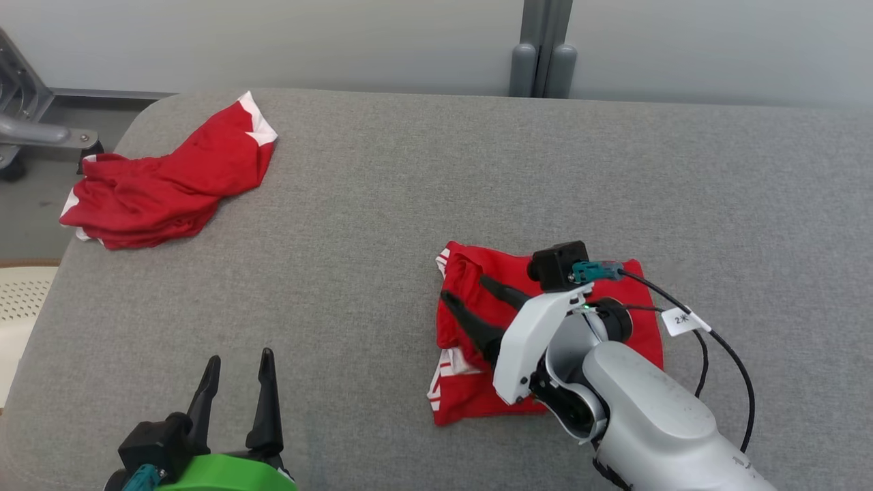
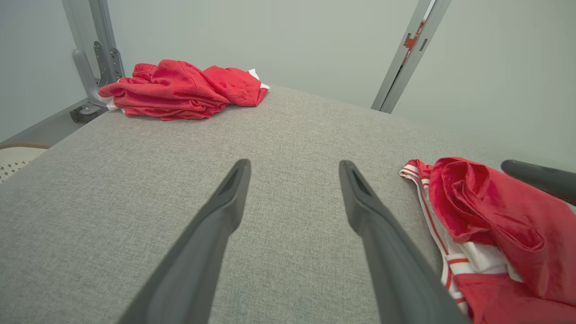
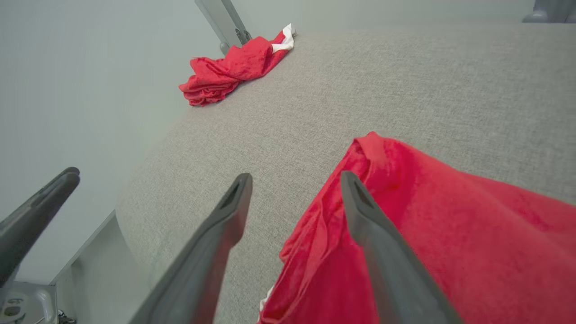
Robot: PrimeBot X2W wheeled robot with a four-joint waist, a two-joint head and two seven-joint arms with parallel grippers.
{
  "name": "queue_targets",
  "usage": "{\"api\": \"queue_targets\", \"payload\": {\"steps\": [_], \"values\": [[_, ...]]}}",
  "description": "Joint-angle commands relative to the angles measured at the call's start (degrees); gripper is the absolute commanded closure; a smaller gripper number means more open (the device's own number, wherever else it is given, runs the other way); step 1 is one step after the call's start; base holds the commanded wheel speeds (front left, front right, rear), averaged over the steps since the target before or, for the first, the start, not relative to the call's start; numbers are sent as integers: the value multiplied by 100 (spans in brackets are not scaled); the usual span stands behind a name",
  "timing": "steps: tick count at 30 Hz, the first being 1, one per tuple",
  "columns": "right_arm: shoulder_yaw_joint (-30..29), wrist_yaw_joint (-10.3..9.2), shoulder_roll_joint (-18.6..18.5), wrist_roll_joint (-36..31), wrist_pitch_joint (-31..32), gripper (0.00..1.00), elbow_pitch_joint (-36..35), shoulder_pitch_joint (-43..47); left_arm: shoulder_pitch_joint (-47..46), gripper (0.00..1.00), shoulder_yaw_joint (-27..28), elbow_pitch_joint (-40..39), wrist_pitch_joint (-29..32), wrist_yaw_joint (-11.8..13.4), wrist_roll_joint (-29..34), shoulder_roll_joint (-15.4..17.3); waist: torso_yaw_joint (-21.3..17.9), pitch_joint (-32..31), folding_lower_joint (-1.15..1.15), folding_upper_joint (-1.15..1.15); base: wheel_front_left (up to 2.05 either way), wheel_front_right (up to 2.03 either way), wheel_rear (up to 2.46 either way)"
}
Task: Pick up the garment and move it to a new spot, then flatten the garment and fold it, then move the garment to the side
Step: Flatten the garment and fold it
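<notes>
A folded red garment with white striped trim lies on the grey padded table, right of centre. My right gripper hovers over the garment's left edge, open, with nothing between its fingers. In the right wrist view one finger is over the red cloth and the other is over bare table. My left gripper stands open over bare table at the near left, apart from the garment. The left wrist view shows the garment to the right of the open left gripper.
A second red garment lies crumpled at the table's far left corner. Beyond that corner stands a grey metal frame. A grey post rises behind the table's back edge. A pale perforated object sits off the left edge.
</notes>
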Motion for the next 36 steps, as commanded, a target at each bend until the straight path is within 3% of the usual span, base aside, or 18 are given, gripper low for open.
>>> {"api": "queue_targets", "payload": {"steps": [1, 9, 15, 26, 36], "values": [[1, -1, -35, -41, -164, 0, -55, -100, -115, 0, 33, 9, -15, -18, -6, 4, -63, 23, 0, 0, 0, 0, 0], [-587, -1, -428, -846, -1205, 0, -176, -236, -238, 0, 25, -10, -36, -34, 108, 4, -323, 110, 0, 0, 0, 0, 0], [-1246, -1, -572, -1401, -1478, 0, -267, 32, -361, 0, -20, 37, -46, -68, 171, -48, -503, 168, 0, 0, 0, 0, 0], [-2247, -1, -330, -2312, -1896, 0, -788, 983, -361, 0, 57, 136, -56, -161, 302, -280, -764, 40, 0, 0, 0, 0, 0], [-2783, -1, -35, -2662, -2017, 0, -1322, 1972, 31, 0, 494, 168, -53, -351, 639, -541, -990, -283, 0, 0, 0, 0, 0]]}}
